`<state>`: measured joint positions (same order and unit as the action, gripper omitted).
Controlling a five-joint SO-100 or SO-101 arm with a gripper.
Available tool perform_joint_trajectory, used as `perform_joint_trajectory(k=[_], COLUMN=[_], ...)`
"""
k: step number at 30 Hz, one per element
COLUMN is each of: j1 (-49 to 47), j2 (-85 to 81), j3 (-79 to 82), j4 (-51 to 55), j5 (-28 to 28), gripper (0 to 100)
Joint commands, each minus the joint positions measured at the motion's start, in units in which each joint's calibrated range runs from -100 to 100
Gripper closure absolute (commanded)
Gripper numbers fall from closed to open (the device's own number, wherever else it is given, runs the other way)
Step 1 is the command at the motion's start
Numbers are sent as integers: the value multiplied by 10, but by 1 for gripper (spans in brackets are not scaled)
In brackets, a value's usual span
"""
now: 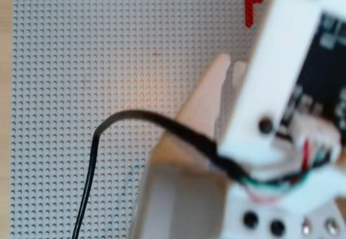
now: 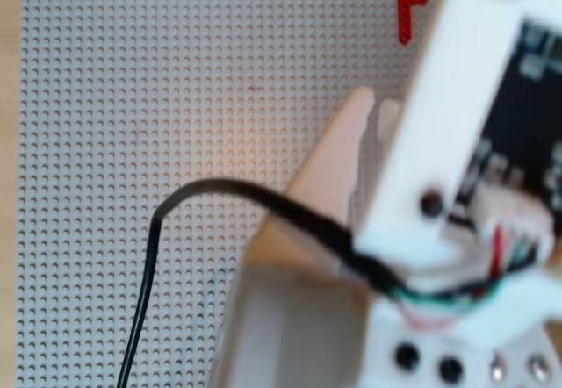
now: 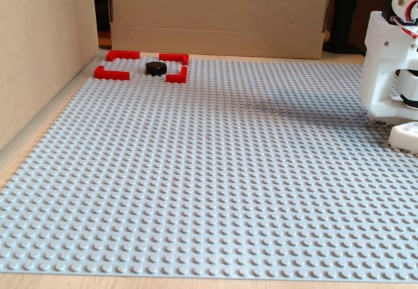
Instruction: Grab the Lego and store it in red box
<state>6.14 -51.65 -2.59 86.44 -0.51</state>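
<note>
Glossy hexagonal Lego (image 3: 155, 68) inside red box (image 3: 110, 74)

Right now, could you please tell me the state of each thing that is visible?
Lego: lying flat inside the red outline, not held.
Red box: four corner pieces on the baseplate, gaps between them.
Gripper: away from the Lego, holding nothing; whether open or shut is unclear.
Baseplate: flat, otherwise bare.

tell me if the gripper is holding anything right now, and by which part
Nothing is held. The Lego sits inside the red box at the baseplate's far corner, apart from the arm. The gripper hangs over bare studs; its jaws look empty.
</note>
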Motion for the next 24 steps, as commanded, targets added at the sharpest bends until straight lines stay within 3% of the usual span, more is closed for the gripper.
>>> perform_joint_trajectory(k=[1, 12, 24], j1=[-8, -9, -9], j2=[-75, -267, -397], j3=[-21, -15, 87], j4=[48, 111, 125], j5=[-5, -42, -42], gripper=[98, 98, 98])
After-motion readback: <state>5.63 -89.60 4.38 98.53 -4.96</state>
